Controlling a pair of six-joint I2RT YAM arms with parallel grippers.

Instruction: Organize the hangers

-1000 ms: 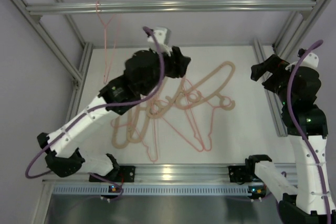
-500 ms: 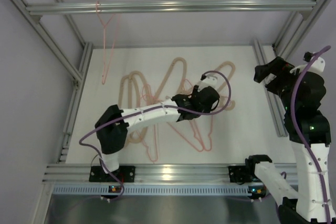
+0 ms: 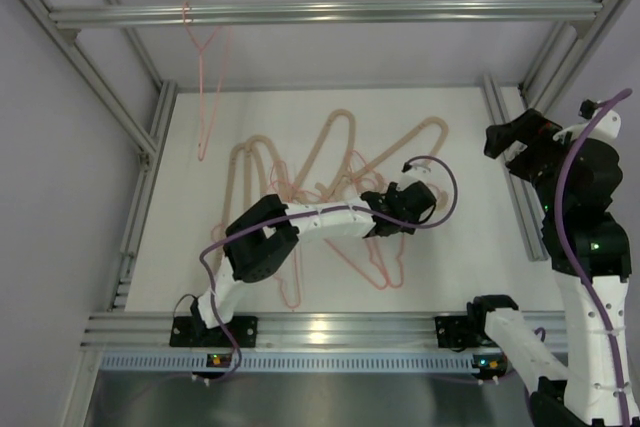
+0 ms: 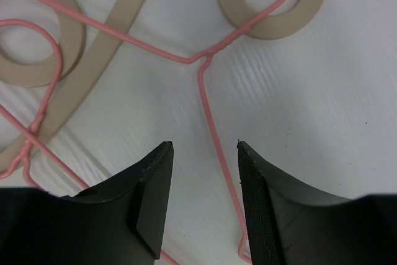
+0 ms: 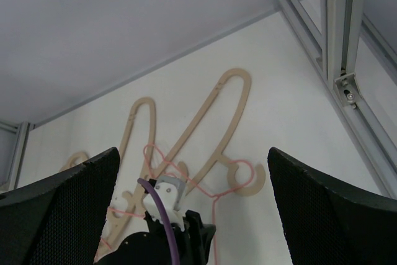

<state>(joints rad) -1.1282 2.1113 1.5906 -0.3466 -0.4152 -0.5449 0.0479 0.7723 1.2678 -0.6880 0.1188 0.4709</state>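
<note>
Several hangers lie tangled on the white table (image 3: 460, 247): thick beige ones (image 3: 420, 137) and thin pink wire ones (image 3: 385, 265). One more pink hanger (image 3: 205, 77) hangs from the top rail. My left gripper (image 3: 398, 215) reaches over the right side of the pile. In the left wrist view it (image 4: 203, 147) is open, its jaws astride a pink wire (image 4: 209, 116) just below the twisted neck, the wire nearer the right finger (image 4: 260, 203). A beige hook (image 4: 291, 10) lies just beyond. My right gripper (image 5: 192, 151) hangs wide open and empty, high at the right.
Aluminium frame rails run along the table's left (image 3: 140, 207) and right (image 3: 505, 167) edges, and a crossbar (image 3: 320, 13) spans the back overhead. The left arm's purple cable (image 3: 445, 192) loops above the pile. Bare table lies right of the hangers.
My left gripper has moved forward from high over the back middle of the pile to its right side and come down over the pink wire, its jaws narrowing a little. The right arm has barely shifted.
</note>
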